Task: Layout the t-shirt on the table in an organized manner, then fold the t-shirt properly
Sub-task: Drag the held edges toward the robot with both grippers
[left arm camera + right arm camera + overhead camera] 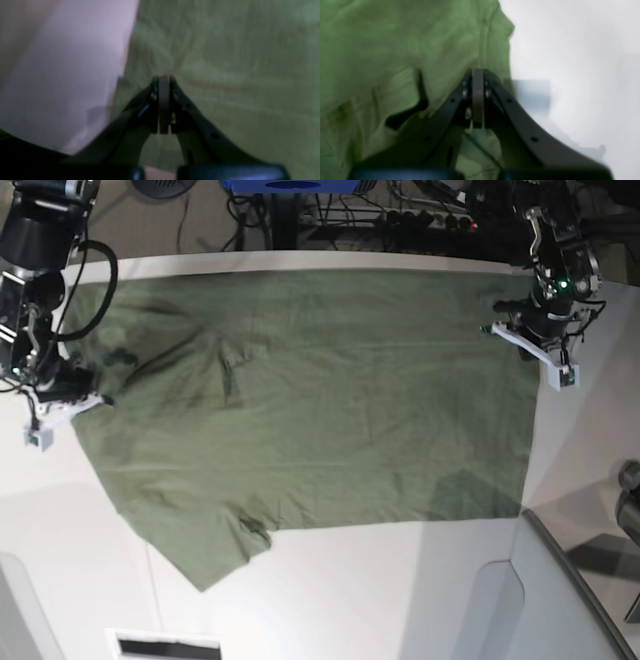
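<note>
The olive-green t-shirt (pixel 330 410) lies spread across the white table (pixel 350 590), neck end toward the left and straight hem toward the right, with one sleeve pointing to the near edge. My right gripper (pixel 98 398) is at the shirt's left edge. In its wrist view the right gripper (pixel 477 70) is shut, with rumpled t-shirt (pixel 395 37) cloth around its tips and the table (pixel 570 50) bare beside it. My left gripper (pixel 512 332) is at the hem. Close up, the left gripper (pixel 164 77) is shut where creases in the t-shirt (pixel 225 75) meet, next to the table (pixel 62 75).
A grey-white angled panel (pixel 560 600) rises at the near right corner. Cables and equipment (pixel 400 210) crowd the floor beyond the far edge. A small black slot (pixel 165 647) sits at the near edge. A dark object (pixel 630 510) stands at the right border.
</note>
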Controlling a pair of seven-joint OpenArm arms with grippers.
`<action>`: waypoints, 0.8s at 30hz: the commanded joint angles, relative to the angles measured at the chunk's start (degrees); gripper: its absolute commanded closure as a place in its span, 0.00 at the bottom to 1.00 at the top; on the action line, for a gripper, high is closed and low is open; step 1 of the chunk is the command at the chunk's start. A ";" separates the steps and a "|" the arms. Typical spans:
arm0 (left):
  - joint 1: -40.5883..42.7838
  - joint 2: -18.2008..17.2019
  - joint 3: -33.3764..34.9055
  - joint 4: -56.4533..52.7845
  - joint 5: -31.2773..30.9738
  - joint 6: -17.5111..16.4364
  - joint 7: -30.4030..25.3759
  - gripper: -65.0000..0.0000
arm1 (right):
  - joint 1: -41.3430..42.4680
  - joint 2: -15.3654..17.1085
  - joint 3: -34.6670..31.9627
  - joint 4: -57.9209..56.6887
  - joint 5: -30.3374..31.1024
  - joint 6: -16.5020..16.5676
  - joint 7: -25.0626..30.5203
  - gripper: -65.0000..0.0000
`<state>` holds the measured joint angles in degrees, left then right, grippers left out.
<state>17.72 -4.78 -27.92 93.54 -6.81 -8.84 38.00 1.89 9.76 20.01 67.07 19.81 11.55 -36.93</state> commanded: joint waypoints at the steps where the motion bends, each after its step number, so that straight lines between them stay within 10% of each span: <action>1: -0.26 -0.54 -0.34 0.84 -0.44 0.27 -1.47 1.00 | 0.88 0.66 0.08 0.67 0.80 0.36 0.93 1.00; 24: -0.26 -0.72 -0.52 0.66 -0.18 0.27 -1.12 1.00 | 1.32 7.25 4.74 -8.83 0.63 -2.36 1.28 1.00</action>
<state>17.61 -4.93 -28.18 93.36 -6.96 -8.91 37.98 2.66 16.23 24.51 57.76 20.58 9.50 -35.53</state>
